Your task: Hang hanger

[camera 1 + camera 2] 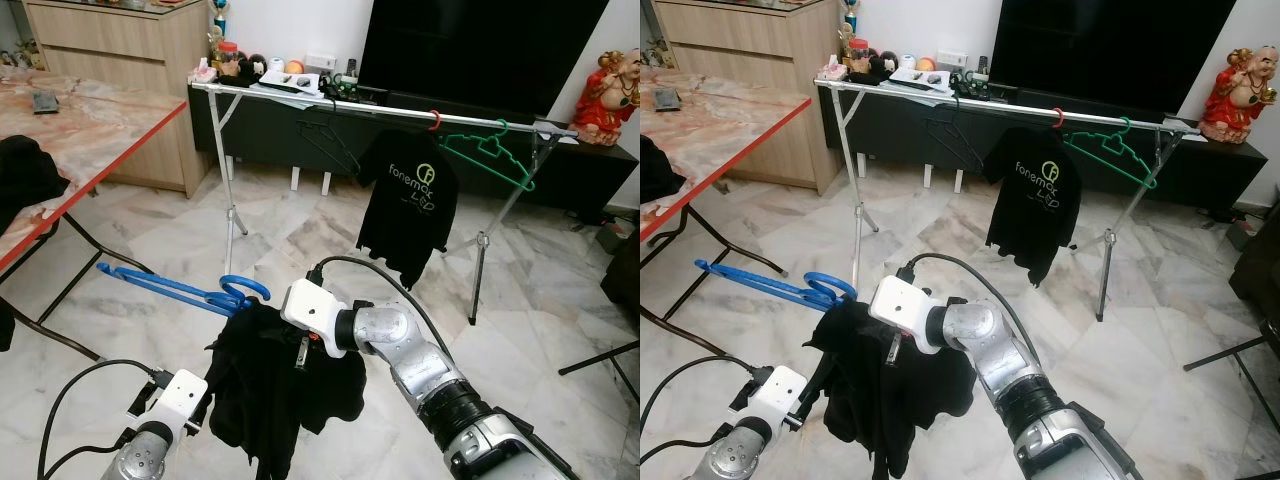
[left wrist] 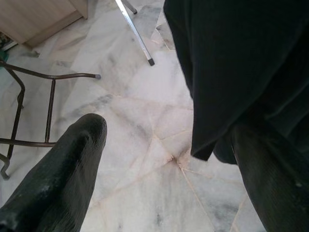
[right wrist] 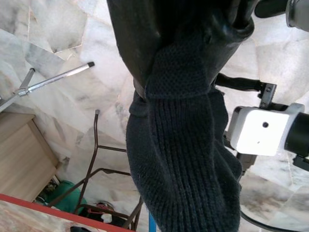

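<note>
marble floor, left gripper (image 2: 169,159) jaws wide apart beside black garment (image 1: 270,370), right gripper (image 3: 193,53) clamped on it

Setting: home living room. Floor (image 1: 300,215) of pale veined marble tiles. Large dark television (image 1: 480,45) against the far wall above a low black media cabinet (image 1: 270,130) cluttered with small items. Red figurine (image 1: 605,95) at the cabinet's right end. Wooden sideboard (image 1: 120,60) and red-edged folding counter (image 1: 90,130) on the left. Metal clothes rack (image 1: 390,107) carrying a black T-shirt (image 1: 405,200) and hangers.
</note>
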